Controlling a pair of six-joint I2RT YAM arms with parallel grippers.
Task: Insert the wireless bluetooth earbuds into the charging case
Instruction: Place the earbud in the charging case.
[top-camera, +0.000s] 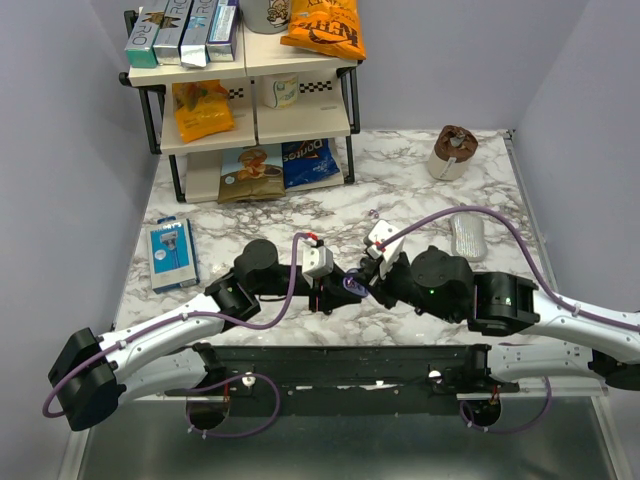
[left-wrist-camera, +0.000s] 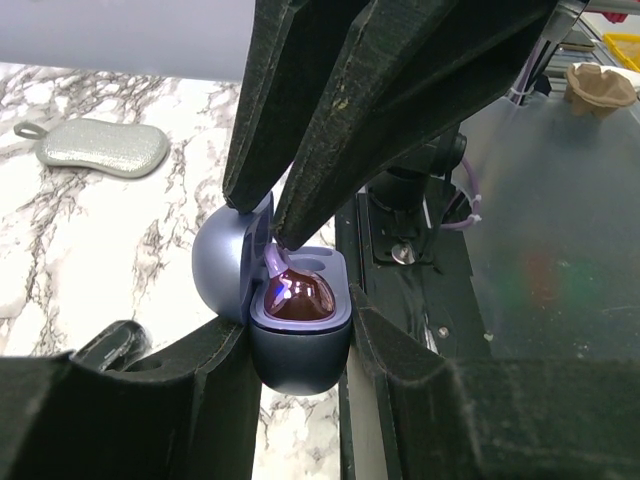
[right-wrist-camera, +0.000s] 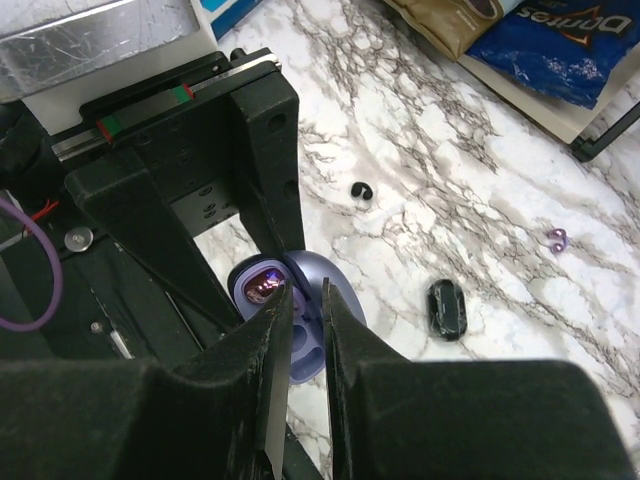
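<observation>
Closest to us in the left wrist view, the left gripper (left-wrist-camera: 300, 325) clenches the charging case (left-wrist-camera: 300, 378), a finger on each flank. We see the case's lid hinged open and the first earbud (left-wrist-camera: 298, 297), glossy and dark, seated in one well. The well beside it shows its hollow. Just above, the right gripper (left-wrist-camera: 262, 222) points its tips down at the case by the lid. Its jaws stand a slim gap apart, grasping nothing we can see.

The right wrist and overhead views show us the second earbud (right-wrist-camera: 447, 308). It lies on the marble table (right-wrist-camera: 480, 170) apart from the case, a lilac speck, with a small black curl (right-wrist-camera: 360, 190) and a dark oblong nearer in.

From overhead the arms nearly hide the case. There we find a grey pad (top-camera: 468, 235), a boxed item (top-camera: 172, 252) and, farthest, a shelf rack (top-camera: 250, 95) stacked with snack bags and cartons.
</observation>
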